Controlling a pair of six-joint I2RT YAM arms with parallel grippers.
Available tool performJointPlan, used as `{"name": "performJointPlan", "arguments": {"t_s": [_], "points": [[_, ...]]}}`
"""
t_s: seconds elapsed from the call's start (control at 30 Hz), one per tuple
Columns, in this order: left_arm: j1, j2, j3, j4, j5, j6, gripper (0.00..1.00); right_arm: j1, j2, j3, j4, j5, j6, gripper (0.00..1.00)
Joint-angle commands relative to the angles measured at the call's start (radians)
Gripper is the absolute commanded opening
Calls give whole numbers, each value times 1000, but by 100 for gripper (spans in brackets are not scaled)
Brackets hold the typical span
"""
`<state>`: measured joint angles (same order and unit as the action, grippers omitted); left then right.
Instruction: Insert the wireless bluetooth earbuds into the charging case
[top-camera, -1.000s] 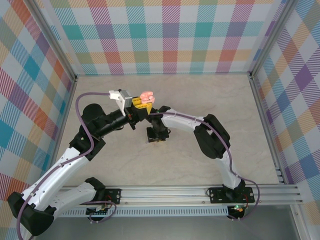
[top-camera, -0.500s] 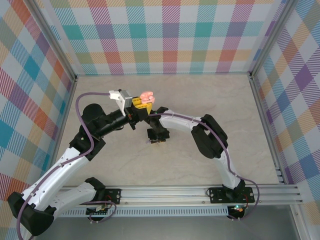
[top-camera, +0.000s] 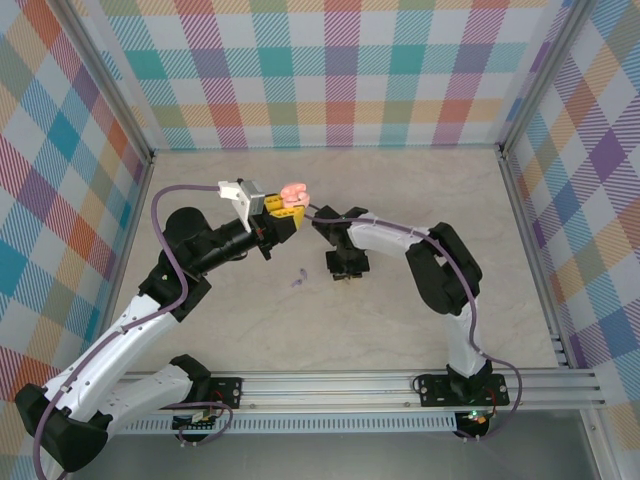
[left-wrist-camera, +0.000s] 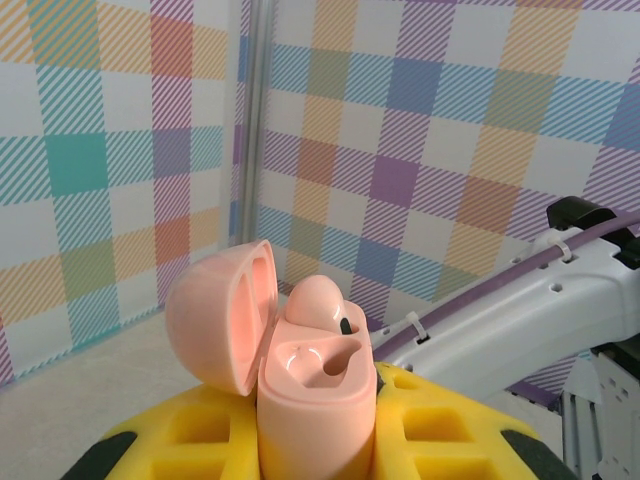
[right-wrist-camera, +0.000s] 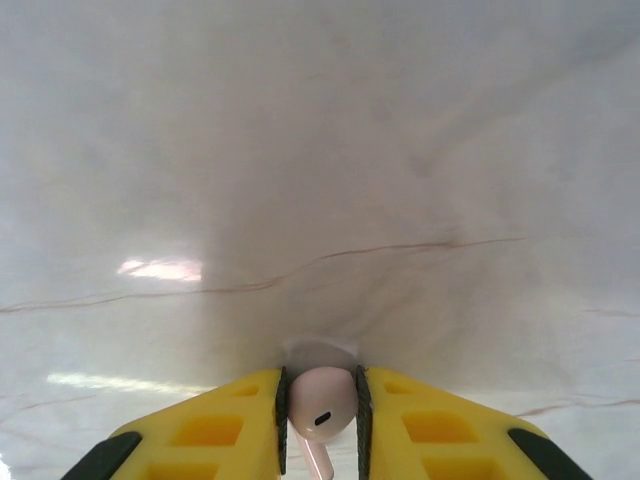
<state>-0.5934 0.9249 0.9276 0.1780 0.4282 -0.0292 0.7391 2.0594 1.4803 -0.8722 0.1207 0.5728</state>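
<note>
My left gripper is shut on the pink charging case and holds it upright above the table. The case's lid hangs open to the left. One pink earbud sits in the far slot, and the near slot is empty. My right gripper is low over the table, right of the case. Its yellow fingers are shut on a pale pink earbud, stem toward the camera. Two small lilac earbuds lie on the table, left of the right gripper.
Checked walls close in the marble-patterned table on three sides. A metal rail runs along the near edge. The right arm's white link passes close behind the held case.
The right gripper closed and moved right, away from the spot where the lilac earbuds now lie uncovered. The left arm and the case have not moved.
</note>
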Motion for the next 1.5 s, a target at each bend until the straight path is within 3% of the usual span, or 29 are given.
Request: {"name": "performJointPlan", "arguments": {"t_s": [0.0,0.3,0.57,1.47], "points": [[-6,-3,2,27,18,-1,21,-13,-25,-37,3,11,-39,25],[-6,-1,5,29,23,-8,21,-30,-18,-13,3,-59,-141,36],[-6,-4,6,26,20,-7,21,-52,15,37,-47,-132,-226,35],[-6,-1,9,20,21,-4,21,-51,76,115,-108,-59,-247,32]]}}
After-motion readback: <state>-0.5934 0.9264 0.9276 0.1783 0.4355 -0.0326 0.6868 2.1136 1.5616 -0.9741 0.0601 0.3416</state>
